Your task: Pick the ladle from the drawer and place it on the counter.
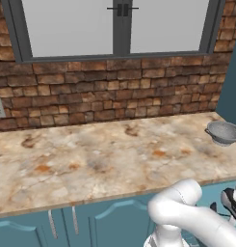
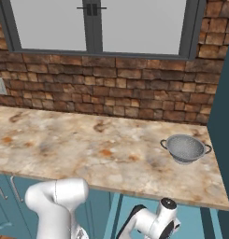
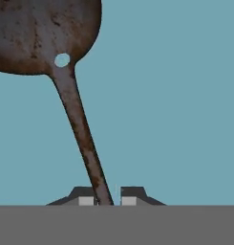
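1. Left base view. Counter: beige marbled slab with rust blotches, running below a brick wall and a window. A grey metal bowl with handles stands at the slab's far right. Teal cabinets sit under the front edge. The arm bends low at the lower right, below counter level; a dark part of the hand shows at the right edge.

2. Right base view. The same slab, with the bowl near its right end and well apart from everything else. The arm's white elbow rises at lower left, and the wrist reaches down in front of the cabinets under the counter's lip. No utensil lies on the slab.

3. Hand view. Ladle: dark, rust-speckled, round cup at upper left, a small hole where the cup meets the handle, and the thin handle running down to the gripper. The jaws stand nearly closed, the handle's end caught between the two tips. Flat teal fills the background.

4. Progress, as judged. The ladle appears grasped and held below counter height. Lifting it over the edge and setting it on the slab remain.
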Motion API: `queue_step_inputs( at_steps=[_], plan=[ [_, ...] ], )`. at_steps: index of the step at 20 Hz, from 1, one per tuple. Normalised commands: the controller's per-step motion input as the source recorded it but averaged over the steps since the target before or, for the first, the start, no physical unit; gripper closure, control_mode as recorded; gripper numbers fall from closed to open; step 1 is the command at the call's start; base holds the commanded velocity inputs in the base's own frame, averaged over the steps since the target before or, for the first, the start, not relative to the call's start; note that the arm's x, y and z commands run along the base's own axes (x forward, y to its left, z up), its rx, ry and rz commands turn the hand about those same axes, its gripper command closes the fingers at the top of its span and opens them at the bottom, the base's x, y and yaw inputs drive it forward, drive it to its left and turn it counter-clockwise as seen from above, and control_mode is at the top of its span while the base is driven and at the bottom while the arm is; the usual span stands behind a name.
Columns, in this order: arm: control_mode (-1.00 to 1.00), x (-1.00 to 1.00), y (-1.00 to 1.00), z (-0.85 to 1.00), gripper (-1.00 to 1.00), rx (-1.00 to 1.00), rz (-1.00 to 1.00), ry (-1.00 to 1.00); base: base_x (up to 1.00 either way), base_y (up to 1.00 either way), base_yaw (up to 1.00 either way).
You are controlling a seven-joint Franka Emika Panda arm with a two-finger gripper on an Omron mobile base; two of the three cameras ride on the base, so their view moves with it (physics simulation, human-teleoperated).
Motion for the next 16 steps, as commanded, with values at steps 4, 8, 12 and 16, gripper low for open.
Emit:
queue_step_inputs(
  at_steps=[4,8,12,16],
  plan=[
    [-1.00,-0.19,0.12,-0.22,1.00,0.12,0.00,-0.08,0.00,0.00,0.00],
    [-1.00,-0.03,0.25,0.66,1.00,0.16,0.00,-0.15,0.00,0.00,0.00],
    [-1.00,-0.69,0.02,1.00,1.00,0.29,0.03,0.01,0.00,0.00,0.00],
    [-1.00,-0.49,0.00,1.00,1.00,0.23,0.00,0.11,0.00,0.00,0.00]
  ],
)
